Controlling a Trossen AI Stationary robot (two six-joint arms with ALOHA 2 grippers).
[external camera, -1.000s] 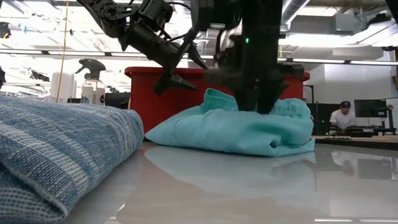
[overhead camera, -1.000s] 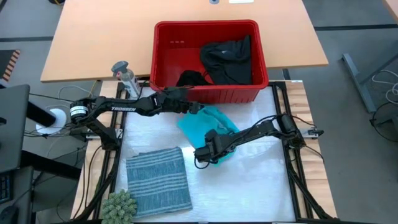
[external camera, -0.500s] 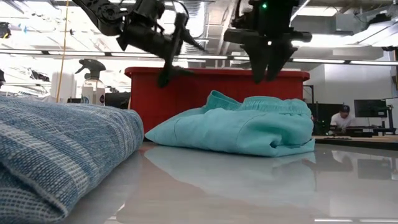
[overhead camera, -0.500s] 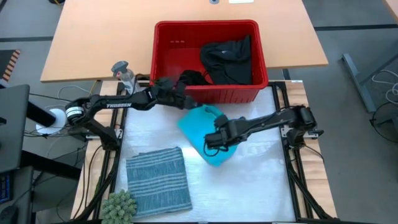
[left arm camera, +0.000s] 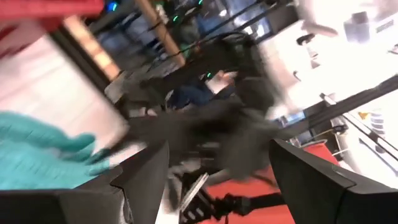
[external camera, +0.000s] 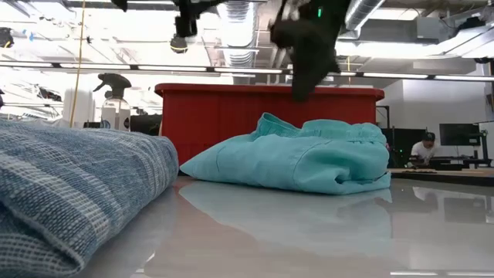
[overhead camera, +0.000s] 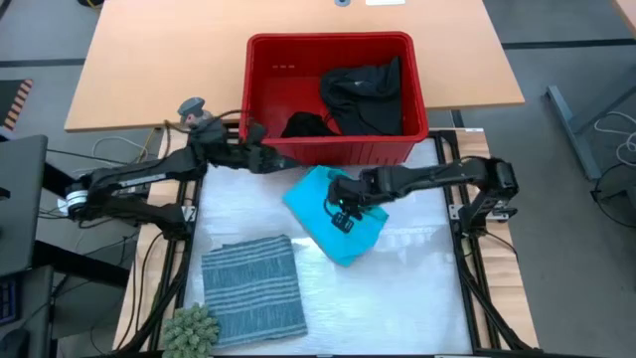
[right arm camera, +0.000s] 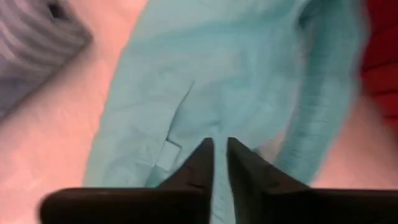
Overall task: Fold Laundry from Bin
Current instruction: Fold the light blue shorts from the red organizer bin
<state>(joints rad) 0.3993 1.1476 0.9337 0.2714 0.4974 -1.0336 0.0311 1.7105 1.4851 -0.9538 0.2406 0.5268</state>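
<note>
The turquoise garment (overhead camera: 338, 221) is lying folded mid-surface, just before the red bin (overhead camera: 333, 146). The right gripper (overhead camera: 343, 213) is hovering over it, fingers nearly closed and empty (left gripper (overhead camera: 253, 132) spread open beside the bin). Dipping could be snagging and undoing folds.

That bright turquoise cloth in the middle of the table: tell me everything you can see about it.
The turquoise garment is soft cloth, folded into a thick, slightly lumpy bundle with a ribbed band along one edge and a seam across its face. It lies flat on the white table cover, just in front of the red bin and apart from the folded striped cloth. The right gripper hangs above it, fingers nearly together, holding nothing.
</note>
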